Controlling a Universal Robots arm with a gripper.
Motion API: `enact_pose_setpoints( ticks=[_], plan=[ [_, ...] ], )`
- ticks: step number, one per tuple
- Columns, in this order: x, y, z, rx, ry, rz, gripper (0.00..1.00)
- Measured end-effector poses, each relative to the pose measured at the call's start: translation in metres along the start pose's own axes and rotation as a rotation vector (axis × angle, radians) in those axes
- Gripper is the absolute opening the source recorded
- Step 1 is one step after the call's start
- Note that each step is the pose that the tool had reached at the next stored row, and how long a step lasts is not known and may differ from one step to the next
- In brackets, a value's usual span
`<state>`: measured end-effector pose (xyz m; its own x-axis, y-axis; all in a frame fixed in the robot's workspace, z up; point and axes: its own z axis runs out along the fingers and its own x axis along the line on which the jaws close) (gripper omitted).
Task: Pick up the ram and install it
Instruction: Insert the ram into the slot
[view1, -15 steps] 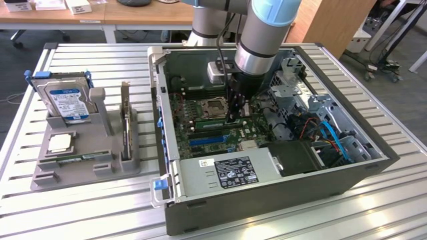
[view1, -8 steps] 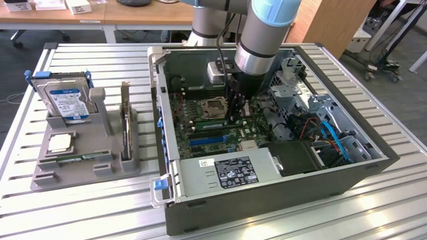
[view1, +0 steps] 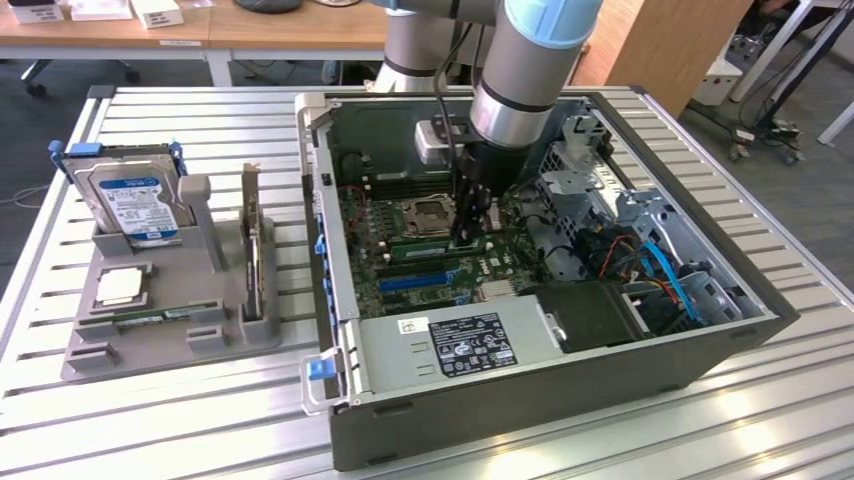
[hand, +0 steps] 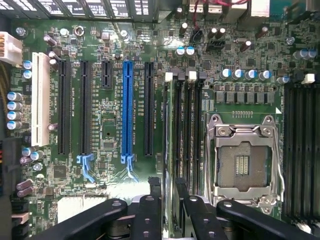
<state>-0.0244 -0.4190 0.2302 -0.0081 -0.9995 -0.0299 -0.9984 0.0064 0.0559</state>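
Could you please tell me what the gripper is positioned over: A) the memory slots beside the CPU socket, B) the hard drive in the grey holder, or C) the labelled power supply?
A: the gripper hangs inside the computer case over the memory slots, right beside the CPU socket.

Black gripper (hand: 169, 186) w/ jaws apart, straddling thin green RAM stick (hand: 170, 130) standing edge-on in black slot on green mobo (hand: 107, 127), btwn long blue PCIe slot (hand: 127, 110) & silver CPU socket (hand: 243, 160).
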Motion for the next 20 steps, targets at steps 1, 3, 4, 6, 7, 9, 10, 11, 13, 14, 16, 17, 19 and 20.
enact_pose_setpoints(
  ticks=[1,3,4,6,7,9,10,11,13,14,16,17,19,20],
  plan=[
    [0.0,0.0001,-0.0023,0.0,-0.0001,0.0,0.25],
    [0.0,0.0005,-0.008,0.0,0.0,0.0,0.25],
    [0.0,0.0007,-0.0113,0.0001,-0.0001,0.0,0.25],
    [-0.001,0.001,-0.0177,0.0001,-0.0001,0.0,0.25],
    [-0.001,0.0012,-0.0212,0.0,-0.0001,0.0,0.25],
    [-0.001,0.0016,-0.028,0.0,-0.0001,0.0,0.25],
    [-0.001,0.0018,-0.0319,-0.0001,0.0,0.0,0.25],
    [-0.001,0.002,-0.0352,0.0,-0.0001,0.0,0.25],
    [-0.001,0.0023,-0.0415,0.0001,-0.0001,0.0,0.25],
    [-0.001,0.0025,-0.0444,0.0001,-0.0001,0.0,0.25],
    [-0.001,0.0028,-0.0497,0.0,0.0,0.0,0.25],
    [-0.002,0.0029,-0.051,0.0,0.0001,0.0,0.25],
    [-0.002,0.0028,-0.051,0.0001,-0.0002,0.0,0.25],
    [-0.002,0.0029,-0.051,0.0,-0.0001,0.0,0.25]
  ],
)
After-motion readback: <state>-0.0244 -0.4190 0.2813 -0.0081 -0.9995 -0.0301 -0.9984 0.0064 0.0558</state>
